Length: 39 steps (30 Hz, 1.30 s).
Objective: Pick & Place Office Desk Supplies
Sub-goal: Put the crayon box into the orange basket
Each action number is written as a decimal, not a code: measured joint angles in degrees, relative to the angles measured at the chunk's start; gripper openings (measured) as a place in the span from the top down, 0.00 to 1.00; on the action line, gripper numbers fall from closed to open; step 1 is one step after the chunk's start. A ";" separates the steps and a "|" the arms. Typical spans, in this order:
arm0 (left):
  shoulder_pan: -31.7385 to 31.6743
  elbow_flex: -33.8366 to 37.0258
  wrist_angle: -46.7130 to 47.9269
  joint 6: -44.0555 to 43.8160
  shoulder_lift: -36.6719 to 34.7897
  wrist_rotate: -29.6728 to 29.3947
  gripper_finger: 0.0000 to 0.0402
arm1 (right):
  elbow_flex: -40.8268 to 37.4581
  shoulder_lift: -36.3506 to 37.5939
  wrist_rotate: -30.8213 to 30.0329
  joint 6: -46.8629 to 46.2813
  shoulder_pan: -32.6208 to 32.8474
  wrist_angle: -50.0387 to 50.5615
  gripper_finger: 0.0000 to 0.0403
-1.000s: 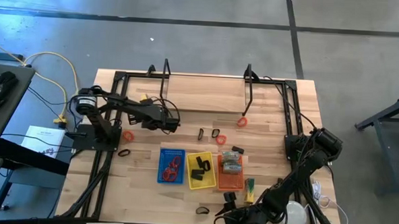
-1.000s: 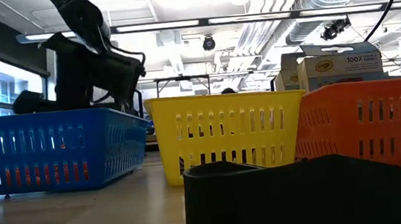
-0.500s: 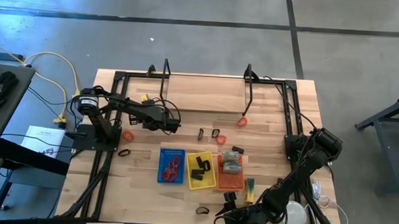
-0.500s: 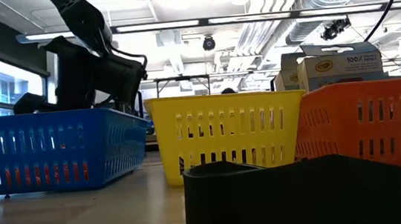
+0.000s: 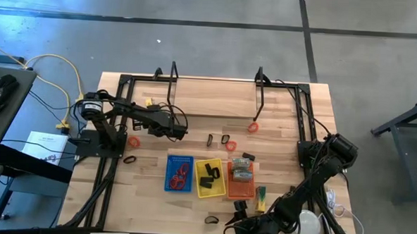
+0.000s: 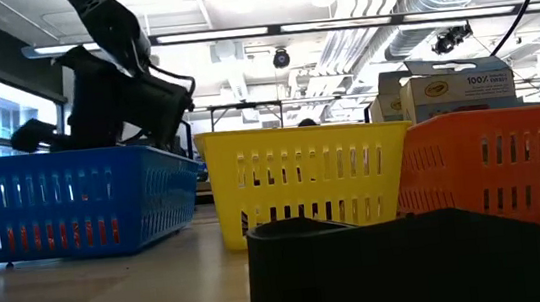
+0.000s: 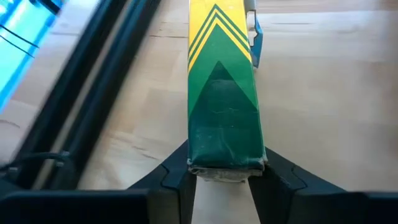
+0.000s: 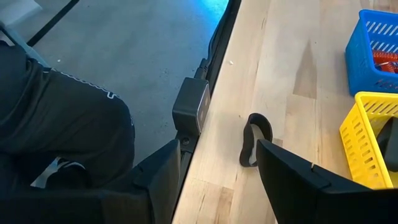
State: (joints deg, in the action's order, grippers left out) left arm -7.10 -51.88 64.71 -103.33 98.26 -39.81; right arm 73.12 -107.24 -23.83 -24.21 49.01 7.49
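Observation:
A green and yellow box (image 7: 221, 106) lies lengthwise ahead of my left gripper (image 7: 224, 177), which is shut on its near end. In the high view this gripper (image 5: 178, 131) is left of centre, and the arm hides most of the box. My right gripper (image 8: 217, 152) stands open at the table's near edge (image 5: 233, 222). A black loop (image 8: 255, 140) lies on the wood just ahead of it, untouched. Loose red loops (image 5: 133, 140) (image 5: 253, 126) and black loops (image 5: 226, 140) lie on the table. My left gripper pinches the box's near end between its two fingers, one finger (image 7: 174, 177) on each long side (image 7: 198, 163). The fingers slant down and run along the box. The box stretches away from the gripper along the table; whether it is lifted I cannot tell.
Blue tray (image 5: 179, 172), yellow tray (image 5: 209, 178) and orange tray (image 5: 241, 178) stand side by side at the near middle, with items inside. A round white object (image 5: 308, 224) sits near right. Black frame rails (image 7: 93, 93) run beside the box. A person in dark clothes (image 8: 62, 124) is beyond the near edge.
My left hand has rolled a little about its own line while staying in place. My right arm has kept still.

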 joint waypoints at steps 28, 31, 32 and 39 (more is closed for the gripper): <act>51.25 -1.09 -10.96 5.54 -21.24 -37.88 0.74 | -0.02 0.00 -0.02 8.61 0.62 -15.01 0.51; 56.15 -1.09 -28.46 24.82 -21.17 -44.32 0.74 | -0.02 0.00 -0.02 12.80 1.05 -18.78 0.51; 57.24 -1.09 -35.02 32.41 -20.83 -45.30 0.74 | -0.02 0.00 -0.04 14.17 1.08 -20.15 0.51; 59.94 -1.11 -87.05 73.21 -14.71 -37.70 0.74 | -0.02 0.00 0.31 20.44 0.10 -27.28 0.51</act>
State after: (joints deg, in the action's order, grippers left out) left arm 52.84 -52.99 -22.33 -30.12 83.54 -77.51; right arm 73.10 -107.24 -23.52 -3.77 49.12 -19.79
